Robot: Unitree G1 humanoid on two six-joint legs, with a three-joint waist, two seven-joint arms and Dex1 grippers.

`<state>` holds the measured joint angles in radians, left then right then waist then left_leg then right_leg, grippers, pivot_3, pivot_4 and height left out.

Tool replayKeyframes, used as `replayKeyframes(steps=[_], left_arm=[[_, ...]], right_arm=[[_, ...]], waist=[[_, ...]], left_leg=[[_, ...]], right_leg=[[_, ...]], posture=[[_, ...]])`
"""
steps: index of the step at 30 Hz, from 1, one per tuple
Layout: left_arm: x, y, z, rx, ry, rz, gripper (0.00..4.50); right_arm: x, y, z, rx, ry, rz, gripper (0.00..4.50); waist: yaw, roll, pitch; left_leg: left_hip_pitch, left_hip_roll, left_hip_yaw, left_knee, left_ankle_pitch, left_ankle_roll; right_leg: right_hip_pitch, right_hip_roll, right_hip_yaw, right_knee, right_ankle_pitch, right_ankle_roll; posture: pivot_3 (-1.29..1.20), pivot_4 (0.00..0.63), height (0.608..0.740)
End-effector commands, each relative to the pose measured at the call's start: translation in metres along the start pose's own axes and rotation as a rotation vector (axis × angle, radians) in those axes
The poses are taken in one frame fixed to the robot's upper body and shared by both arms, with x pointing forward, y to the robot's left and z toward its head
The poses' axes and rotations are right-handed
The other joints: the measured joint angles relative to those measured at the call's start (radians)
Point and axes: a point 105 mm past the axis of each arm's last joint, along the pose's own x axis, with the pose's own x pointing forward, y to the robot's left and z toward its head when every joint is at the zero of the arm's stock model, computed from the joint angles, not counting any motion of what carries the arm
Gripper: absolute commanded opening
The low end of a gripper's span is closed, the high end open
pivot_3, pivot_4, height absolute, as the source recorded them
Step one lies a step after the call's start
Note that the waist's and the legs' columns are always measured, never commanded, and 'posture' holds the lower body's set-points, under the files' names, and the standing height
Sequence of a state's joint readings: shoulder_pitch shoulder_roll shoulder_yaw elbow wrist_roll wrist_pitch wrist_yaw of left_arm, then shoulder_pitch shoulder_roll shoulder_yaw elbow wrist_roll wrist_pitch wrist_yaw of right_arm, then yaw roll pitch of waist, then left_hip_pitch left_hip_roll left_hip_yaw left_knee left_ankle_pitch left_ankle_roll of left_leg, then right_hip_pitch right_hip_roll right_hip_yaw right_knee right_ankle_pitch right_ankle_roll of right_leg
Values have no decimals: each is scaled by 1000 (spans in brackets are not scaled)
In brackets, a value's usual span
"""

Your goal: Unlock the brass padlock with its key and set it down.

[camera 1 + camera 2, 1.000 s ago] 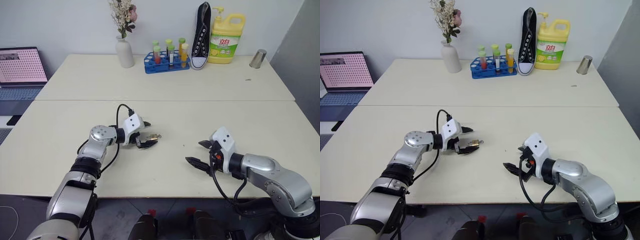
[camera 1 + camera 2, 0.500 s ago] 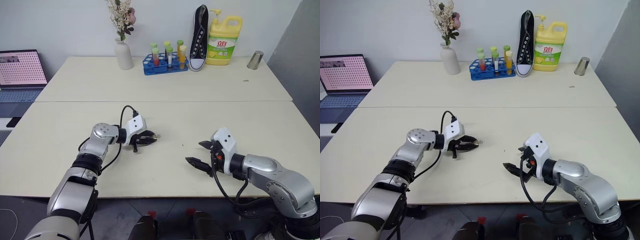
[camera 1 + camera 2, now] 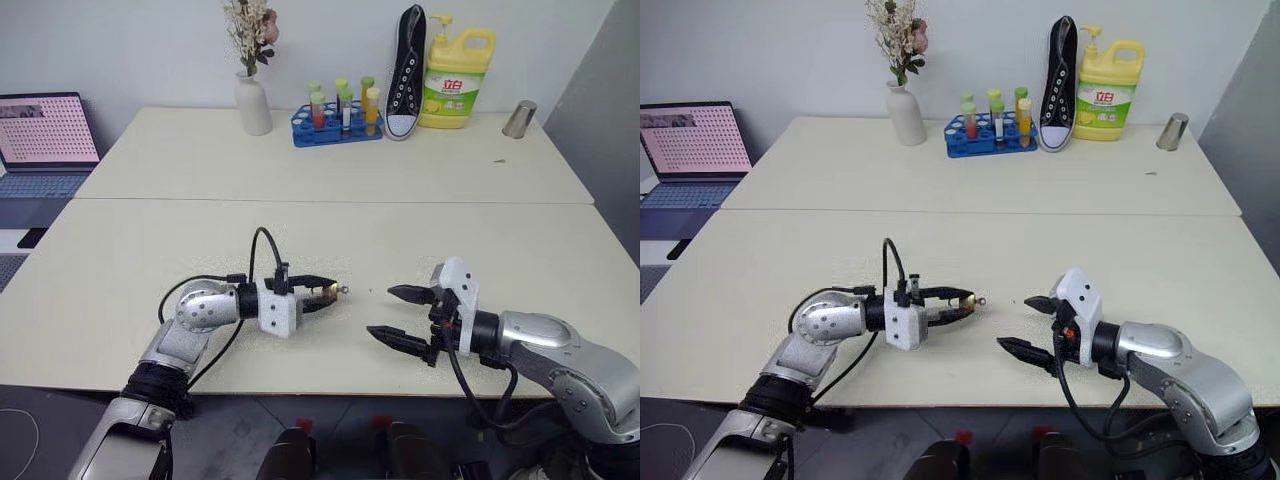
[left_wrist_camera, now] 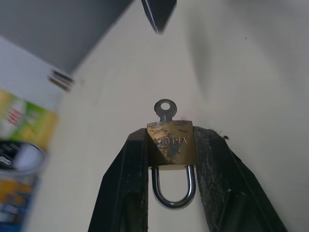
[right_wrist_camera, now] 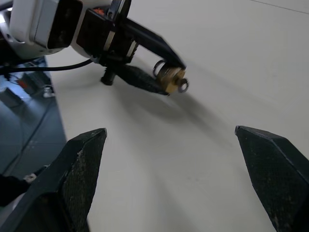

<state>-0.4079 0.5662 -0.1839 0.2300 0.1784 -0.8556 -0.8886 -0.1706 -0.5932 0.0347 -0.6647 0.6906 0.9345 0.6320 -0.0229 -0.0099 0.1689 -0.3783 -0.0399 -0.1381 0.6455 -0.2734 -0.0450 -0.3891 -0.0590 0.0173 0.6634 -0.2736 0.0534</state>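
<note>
1. Padlock first: the brass padlock is now pinched between the left gripper's black fingers, where a second ago those jaws stood wide around it as it lay on the bench.
2. We see it lifted clear of the bench, hanging above its front half a little left of centre; the arm has moved inward toward the right gripper and the wrist has rolled over.
3. In the left wrist view the silvery shackle loops back between the fingers and the key sticks out of the lock body's far end, toward the other arm.
4. The right gripper waits near the front edge, just right of the padlock, jaws spread wide and holding nothing, as before.
5. We judge the pickup done; next the right jaws must close on that small key head and turn it.
</note>
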Motion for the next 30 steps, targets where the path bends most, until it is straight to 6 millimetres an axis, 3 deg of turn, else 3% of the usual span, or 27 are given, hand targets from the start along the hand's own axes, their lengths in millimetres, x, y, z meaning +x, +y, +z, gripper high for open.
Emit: replayKeyframes(steps=[1,7,18,21,30], left_arm=[[1,5,15,130,-43,34,963],[2,11,28,216,-76,115,963],[3,6,28,193,-62,107,963],[3,6,27,192,-58,103,963],[3,9,27,191,-61,108,963]], right_arm=[[-1,2,12,4,-39,22,4500],[6,-1,19,112,-65,57,4500],[23,0,23,157,-70,95,4500],[24,-1,24,161,-74,96,3854],[24,2,25,158,-67,118,518]], waist=[[-1,0,0],[-6,0,0],[-8,0,0],[-8,0,0],[-8,0,0]], left_leg=[[0,0,0,0,0,0],[0,0,0,0,0,0],[0,0,0,0,0,0],[0,0,0,0,0,0],[0,1,0,0,0,0]], right_leg=[[0,0,0,0,0,0],[0,1,-1,1,0,0],[0,1,-1,1,0,0],[0,2,-1,1,0,0],[0,2,-1,1,0,0]], posture=[[0,150,740],[0,150,740],[0,150,740],[0,150,740],[0,150,740]])
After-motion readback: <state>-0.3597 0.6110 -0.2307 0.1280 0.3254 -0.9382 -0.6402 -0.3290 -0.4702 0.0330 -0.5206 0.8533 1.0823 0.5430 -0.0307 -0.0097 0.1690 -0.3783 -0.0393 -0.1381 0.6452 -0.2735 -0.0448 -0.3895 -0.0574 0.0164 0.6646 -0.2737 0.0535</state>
